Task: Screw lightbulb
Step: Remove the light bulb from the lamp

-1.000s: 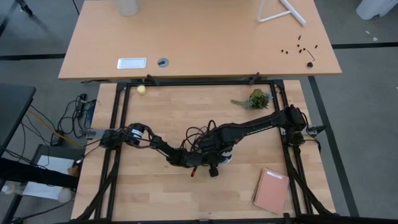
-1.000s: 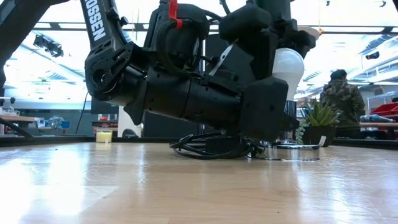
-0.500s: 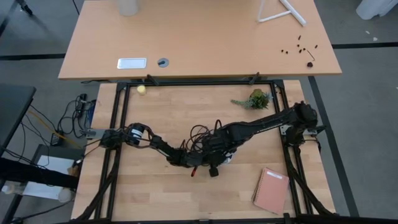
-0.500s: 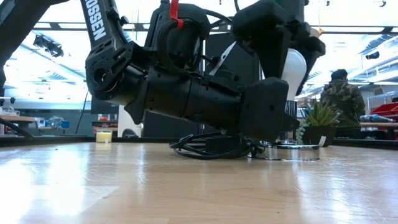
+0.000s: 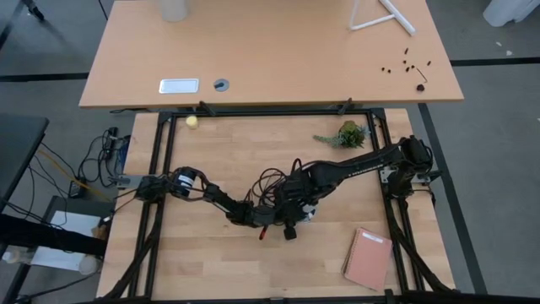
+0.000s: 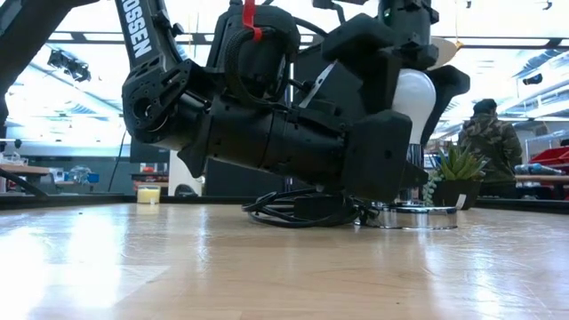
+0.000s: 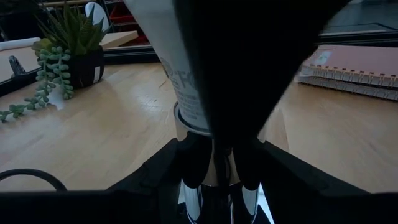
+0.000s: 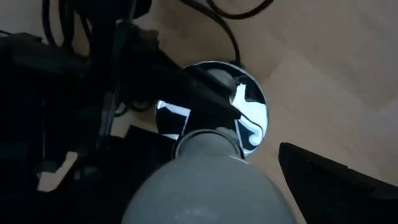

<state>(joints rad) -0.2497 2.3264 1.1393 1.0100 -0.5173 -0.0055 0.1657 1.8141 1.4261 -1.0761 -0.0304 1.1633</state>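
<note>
My right gripper [image 6: 404, 67] is open around the white frosted pear-shaped lightbulb [image 6: 412, 93], long axis upright, base straight down over the round silver socket disc [image 6: 418, 216]. My left gripper [image 7: 217, 165], fingers pressed on the socket's neck, steadies it just below.

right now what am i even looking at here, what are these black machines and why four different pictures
Two black robot arms work at a wooden table. One picture looks down from above, one looks level across the tabletop, and two come from cameras on the arms' wrists. The right pincer is around a white lightbulb, upright above a shiny round socket with a black cord. The left pincer steadies the socket's neck. Also on the table: a small potted plant and a pink notebook.
</note>
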